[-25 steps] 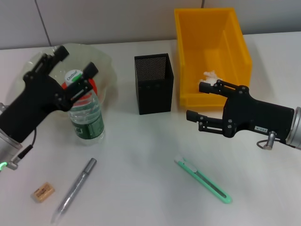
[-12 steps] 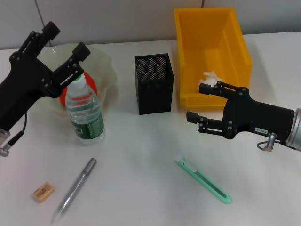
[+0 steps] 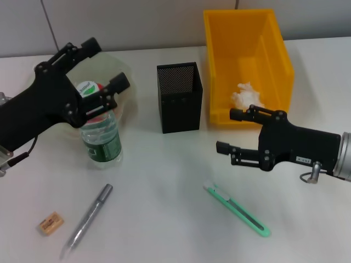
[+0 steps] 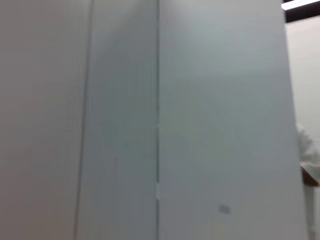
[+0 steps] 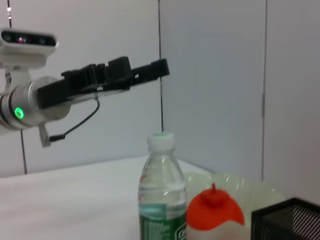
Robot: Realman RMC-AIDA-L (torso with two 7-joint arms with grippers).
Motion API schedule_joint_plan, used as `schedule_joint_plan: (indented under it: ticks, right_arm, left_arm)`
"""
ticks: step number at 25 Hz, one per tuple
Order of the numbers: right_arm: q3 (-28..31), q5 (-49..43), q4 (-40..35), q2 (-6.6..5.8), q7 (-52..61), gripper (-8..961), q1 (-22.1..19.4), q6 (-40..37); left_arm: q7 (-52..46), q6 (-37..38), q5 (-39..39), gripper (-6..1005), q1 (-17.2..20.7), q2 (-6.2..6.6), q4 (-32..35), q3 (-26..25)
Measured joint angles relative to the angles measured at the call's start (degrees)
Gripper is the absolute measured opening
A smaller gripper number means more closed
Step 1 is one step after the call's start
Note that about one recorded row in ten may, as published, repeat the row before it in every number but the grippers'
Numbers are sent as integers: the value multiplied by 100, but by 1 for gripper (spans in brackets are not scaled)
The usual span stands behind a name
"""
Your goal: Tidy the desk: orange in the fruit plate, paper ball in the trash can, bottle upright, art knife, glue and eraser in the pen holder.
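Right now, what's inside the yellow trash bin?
The yellow trash bin holds one crumpled white paper ball, lying on its floor near the front wall. The rest of the visible floor is bare; the strip directly behind the front wall is hidden.

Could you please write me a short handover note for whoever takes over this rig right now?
Left hand: open, empty, above the upright bottle, not touching it.
Right hand: open, empty, hovering between the yellow trash can and the art knife.
Done: orange in the fruit plate; paper ball in the trash can; bottle standing.
Left: art knife, glue and eraser lie on the desk; all go into the pen holder.
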Motion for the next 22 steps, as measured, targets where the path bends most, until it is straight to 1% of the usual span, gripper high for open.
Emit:
schedule_joint_plan:
  ticks: [2,3,4,5,6,7,10,11,12,13,17,21,22]
  right_arm:
    - [28,-145,-48,-1,68,785,-6,0]
    - [28,-145,-48,-1,68,785,-6,0]
    - [31,-157,-53,-1,71,785,-9,0]
    - [32,-164,-54,-1,73,785,-12,-1]
    - [34,-167,-56,-2,75,785,-19,-1]
    - [37,-170,-56,-3,81,785,-29,0]
    - [41,-202,-96,-8,145,784,-51,-5]
    - [44,-247,-141,-10,225,784,-59,-7]
    - [49,-432,-290,-13,430,784,-69,-9]
    - [49,-432,-290,-13,430,784,-69,-9]
    - [54,-1032,-772,3,1014,784,-110,-32]
    - [54,-1233,-930,9,1317,784,-113,-53]
    - [54,-1359,-1046,8,1548,784,-102,-57]
  left_arm:
    - [0,0,0,866,0,0,0,0]
    - [-228,105,555,866,-11,23,248,-288]
    - [-340,223,817,866,3,40,396,-413]
    - [-340,223,817,866,3,40,396,-413]
    - [-426,325,995,866,15,60,501,-509]
    - [-593,539,1336,866,8,88,628,-681]
    - [-640,596,1446,866,1,94,661,-732]
    - [-762,717,1743,866,-18,110,736,-860]
    - [-762,717,1743,866,-18,110,736,-860]
    - [-999,879,2372,866,-33,128,912,-1010]
    - [-1150,1006,2754,866,-38,142,1019,-1020]
    - [-1415,1049,3098,866,-60,156,1086,-1067]
    - [-1456,1049,3166,866,-70,148,1087,-1091]
